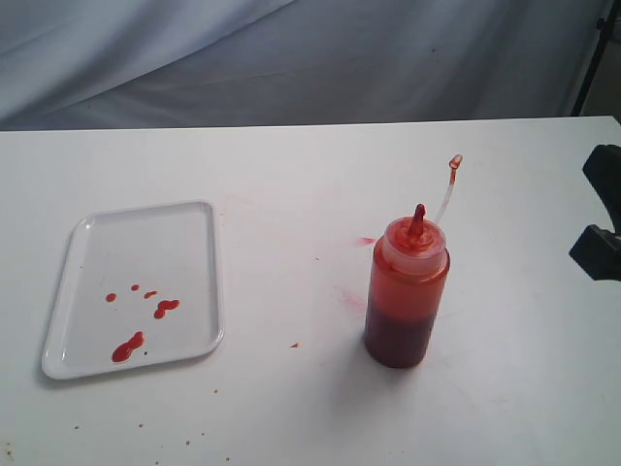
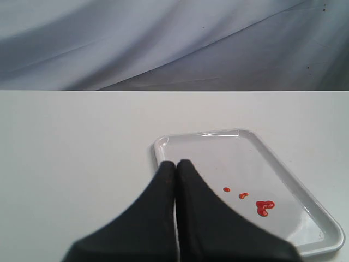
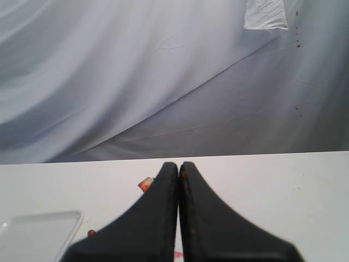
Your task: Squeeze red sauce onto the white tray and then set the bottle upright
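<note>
The bottle (image 1: 407,291) stands upright on the table, right of centre, with dark red sauce (image 1: 398,335) filling its lower part. Its tether holds the tiny cap (image 1: 455,162) up behind it. The white tray (image 1: 199,218) lies flat at the left, with several drops and blobs of red sauce (image 1: 127,348) on it. My left gripper (image 2: 176,162) is shut and empty, held above the table, off to the left of the tray. My right gripper (image 3: 178,164) is shut and empty; the tiny cap (image 3: 145,184) shows beside it, and its fingers hide the bottle.
Black parts of the right arm (image 1: 598,250) show at the right edge of the exterior view, apart from the bottle. Faint dried red smears (image 1: 366,240) and specks mark the white table. A grey cloth (image 1: 291,58) hangs behind the table's far edge.
</note>
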Available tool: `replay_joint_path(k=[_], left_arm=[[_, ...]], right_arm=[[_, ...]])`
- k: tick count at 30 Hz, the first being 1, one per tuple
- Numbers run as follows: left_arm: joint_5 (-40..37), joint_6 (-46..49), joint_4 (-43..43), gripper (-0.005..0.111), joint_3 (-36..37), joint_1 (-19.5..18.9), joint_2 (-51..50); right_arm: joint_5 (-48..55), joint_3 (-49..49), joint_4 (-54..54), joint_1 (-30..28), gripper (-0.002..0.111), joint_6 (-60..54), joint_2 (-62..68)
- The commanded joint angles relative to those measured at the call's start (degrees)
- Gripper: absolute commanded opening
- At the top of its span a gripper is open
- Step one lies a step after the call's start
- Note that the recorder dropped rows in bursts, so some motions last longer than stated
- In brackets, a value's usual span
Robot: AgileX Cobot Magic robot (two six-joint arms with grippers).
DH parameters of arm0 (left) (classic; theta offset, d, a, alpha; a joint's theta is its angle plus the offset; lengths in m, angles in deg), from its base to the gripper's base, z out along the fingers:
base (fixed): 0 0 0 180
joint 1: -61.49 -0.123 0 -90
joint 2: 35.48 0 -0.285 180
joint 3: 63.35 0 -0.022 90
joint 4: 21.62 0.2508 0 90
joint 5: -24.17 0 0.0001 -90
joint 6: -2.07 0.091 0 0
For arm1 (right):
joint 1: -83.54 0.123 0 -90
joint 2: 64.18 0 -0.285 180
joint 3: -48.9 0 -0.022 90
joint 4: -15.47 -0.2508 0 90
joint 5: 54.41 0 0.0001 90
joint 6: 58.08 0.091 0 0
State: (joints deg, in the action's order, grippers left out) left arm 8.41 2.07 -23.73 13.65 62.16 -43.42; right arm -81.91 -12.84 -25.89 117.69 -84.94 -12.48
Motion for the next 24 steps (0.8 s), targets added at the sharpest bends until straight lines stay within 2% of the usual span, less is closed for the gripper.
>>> replay_joint_path(k=[1, 11, 18, 24], left_arm=[[0.66, 0.00, -0.30, 0.000, 0.22, -0.12, 0.15], [0.66, 0.00, -0.30, 0.000, 0.22, -0.12, 0.15], [0.66, 0.00, -0.30, 0.000, 0.22, -0.12, 0.15], [0.66, 0.00, -0.30, 0.000, 0.22, -0.12, 0.15]], right_arm=[[-0.71, -0.30, 0.07, -0.34, 0.000, -0.13, 0.06], [-0.30, -0.30, -0.09, -1.45, 0.000, -0.13, -1.35], [-1.87, -0.30, 0.06, -10.51, 0.000, -0.13, -11.46], [-1.87, -0.30, 0.06, -15.74, 0.000, -0.13, -17.99]])
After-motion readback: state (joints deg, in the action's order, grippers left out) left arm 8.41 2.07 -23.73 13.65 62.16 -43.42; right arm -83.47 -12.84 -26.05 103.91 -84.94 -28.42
